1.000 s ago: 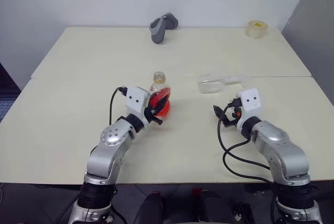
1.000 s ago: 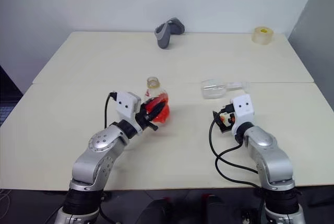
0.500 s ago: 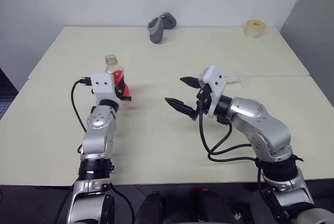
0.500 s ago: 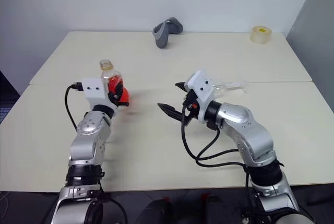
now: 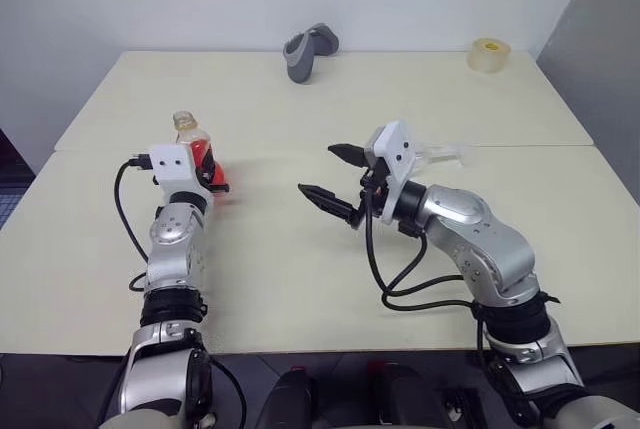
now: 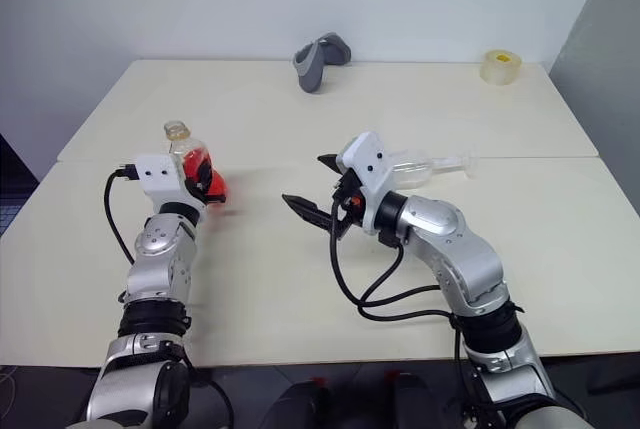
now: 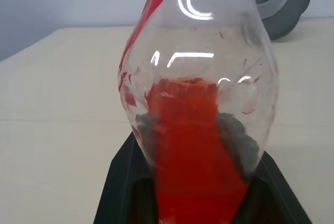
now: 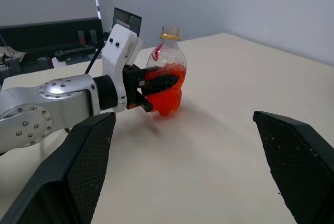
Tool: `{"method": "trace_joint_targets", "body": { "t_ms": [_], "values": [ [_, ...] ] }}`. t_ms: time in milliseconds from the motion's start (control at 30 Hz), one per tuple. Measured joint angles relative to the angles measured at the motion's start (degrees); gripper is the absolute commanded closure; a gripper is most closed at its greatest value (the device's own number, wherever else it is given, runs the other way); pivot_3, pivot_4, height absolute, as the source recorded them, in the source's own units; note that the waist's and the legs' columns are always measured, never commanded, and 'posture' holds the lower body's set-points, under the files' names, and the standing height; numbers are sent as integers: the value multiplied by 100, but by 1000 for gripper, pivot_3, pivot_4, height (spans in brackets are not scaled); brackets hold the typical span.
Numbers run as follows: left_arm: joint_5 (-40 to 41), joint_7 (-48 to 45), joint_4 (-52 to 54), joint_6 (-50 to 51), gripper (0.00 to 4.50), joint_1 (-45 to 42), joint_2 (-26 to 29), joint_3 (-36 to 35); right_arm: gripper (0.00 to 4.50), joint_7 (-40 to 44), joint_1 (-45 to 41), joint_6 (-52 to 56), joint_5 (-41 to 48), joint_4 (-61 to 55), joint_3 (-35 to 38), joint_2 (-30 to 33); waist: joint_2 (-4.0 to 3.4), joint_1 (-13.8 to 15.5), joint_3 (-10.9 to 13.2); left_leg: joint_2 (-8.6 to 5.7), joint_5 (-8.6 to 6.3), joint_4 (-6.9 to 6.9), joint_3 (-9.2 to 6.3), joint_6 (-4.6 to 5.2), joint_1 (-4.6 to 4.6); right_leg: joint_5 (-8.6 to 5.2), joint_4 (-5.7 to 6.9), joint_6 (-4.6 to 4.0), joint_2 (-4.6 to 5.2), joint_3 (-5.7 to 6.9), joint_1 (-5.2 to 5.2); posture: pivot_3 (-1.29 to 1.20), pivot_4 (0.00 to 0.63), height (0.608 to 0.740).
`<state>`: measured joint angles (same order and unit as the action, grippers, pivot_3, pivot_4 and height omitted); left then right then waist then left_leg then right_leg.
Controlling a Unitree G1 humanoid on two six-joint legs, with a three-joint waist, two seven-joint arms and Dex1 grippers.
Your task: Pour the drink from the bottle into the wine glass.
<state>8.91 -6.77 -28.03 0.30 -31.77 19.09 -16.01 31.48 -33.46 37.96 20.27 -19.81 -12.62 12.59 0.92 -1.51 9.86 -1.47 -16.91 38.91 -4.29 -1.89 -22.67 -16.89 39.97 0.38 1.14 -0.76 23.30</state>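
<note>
**Left eye view: bottle gripped at left, right tool spread wide**

Left tool (image 5: 205, 171) is clamped on the bottle (image 5: 195, 152), upright, uncapped, red drink (image 8: 166, 94) low inside. Right tool (image 5: 335, 181) holds nothing, fingers far apart, pointing at 9 o'clock toward the bottle across bare surface (image 5: 270, 249). Wine glass (image 5: 430, 154) lies toppled behind it at 2 o'clock. Grey object (image 5: 305, 51) and tape roll (image 5: 489, 54) sit by the far edge.

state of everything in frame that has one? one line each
bottle: upright, uncapped, part full, gripped around its body
drink: red, fills the bottle's lower part
wine glass: lying on its side on the table, behind the right hand
left hand: shut on the bottle
right hand: open, holding nothing
tape roll: lying flat at the table's far right corner
</note>
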Motion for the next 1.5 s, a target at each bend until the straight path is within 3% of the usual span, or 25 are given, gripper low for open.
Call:
{"method": "trace_joint_targets", "body": {
  "t_ms": [100,433,467,733,1200,1500],
  "values": [
    [33,-37,-31,-46,3457,-2,-90,-1,13,-35,0,-3,-62,2,2,8,0,-3,0,0,0,0,0,0,0,0,0,0,0,0,1,0,150,740],
    [214,-118,153,21,141,54,-162,-5,0,-131,0,-12,-114,65,33,-11,1,-7,-1,0,0,0,0,0,1,0,3,0,0,-1,1,0,150,740],
    [216,-121,192,48,35,80,-162,-4,0,-147,0,-20,-115,88,33,-11,1,-9,-1,0,0,0,0,0,1,0,3,0,0,-1,1,0,150,740],
    [248,-81,952,416,35,580,-161,-5,0,-166,-4,-91,-116,127,36,-10,1,-14,-1,0,0,0,0,0,2,0,3,0,0,-2,1,0,150,740],
    [658,34,3734,2032,35,2430,-188,17,0,-165,341,-100,-121,-25,130,224,2,-13,-1,2,-1,-2,1,1,2,0,2,0,0,-4,-1,0,150,740],
    [898,-917,5192,2759,35,3154,38,1059,0,-407,784,-836,-1253,257,231,1359,5,18,-3,-1,-1,-2,7,2,6,-1,0,0,0,-7,-10,0,150,740]
  ]
}}
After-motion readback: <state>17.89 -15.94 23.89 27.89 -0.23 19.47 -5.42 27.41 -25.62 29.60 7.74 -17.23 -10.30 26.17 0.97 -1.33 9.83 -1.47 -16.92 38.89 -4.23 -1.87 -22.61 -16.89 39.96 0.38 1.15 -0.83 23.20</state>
